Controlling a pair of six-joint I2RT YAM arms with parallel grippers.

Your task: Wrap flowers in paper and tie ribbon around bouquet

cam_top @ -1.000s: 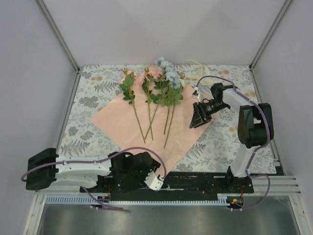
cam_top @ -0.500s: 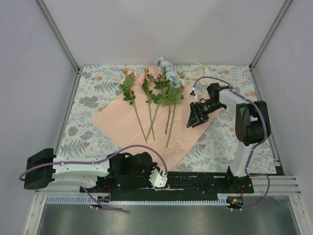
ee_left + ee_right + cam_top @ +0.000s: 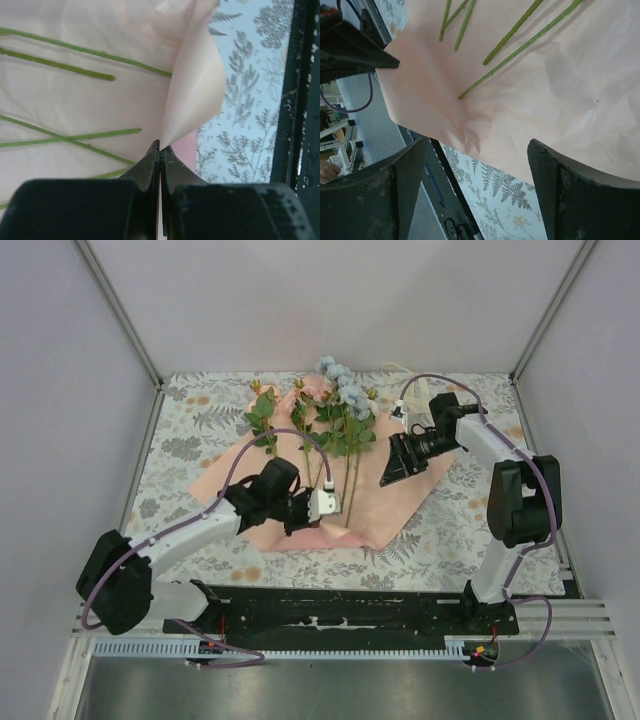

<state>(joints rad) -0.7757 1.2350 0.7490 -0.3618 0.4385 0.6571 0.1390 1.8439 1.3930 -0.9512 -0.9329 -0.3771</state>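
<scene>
Jaws of left gripper point(image 3: 160, 150) pinch the paper point(image 3: 195, 90) (its lifted corner), fully closed; right gripper point(image 3: 475, 152) hangs wide open.

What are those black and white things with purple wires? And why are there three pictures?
They are two robot helpers bolted to a table: the left arm and the right arm. The big picture looks down from above. The other two come from little cameras on each arm's wrist, so you see its own pincher, called a tool. On the leafy tablecloth lies a sheet of pink paper with flowers on it. The left tool is shut, pinching a corner of the paper and holding it curled up beside the green stems. The right tool hangs open over the paper, holding nothing.
</scene>
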